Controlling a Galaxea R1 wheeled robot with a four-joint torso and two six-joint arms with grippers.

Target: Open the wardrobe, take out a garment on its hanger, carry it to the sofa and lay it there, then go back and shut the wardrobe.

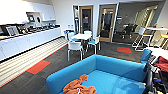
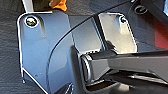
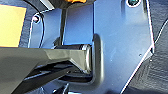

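The bright blue sofa (image 1: 110, 71) stands close in front of me in the head view, low in the picture, with its rounded back toward the room. The orange garment (image 1: 77, 86) lies crumpled on the seat at the sofa's left end. A small white bit of the hanger (image 1: 79, 90) pokes out of the cloth near its lower edge. Both wrist views look down past my own dark plate and bar onto dark carpet (image 2: 10, 75), with a scrap of orange (image 2: 58, 3) at one edge.
Behind the sofa stand a white table (image 1: 81, 36) and its chairs (image 1: 75, 47). A long white kitchen counter (image 1: 30, 40) runs along the left wall. Orange carpet tiles (image 1: 38, 67) mark the dark floor. Dark gear with a red cloth (image 1: 161, 63) crowds the right edge.
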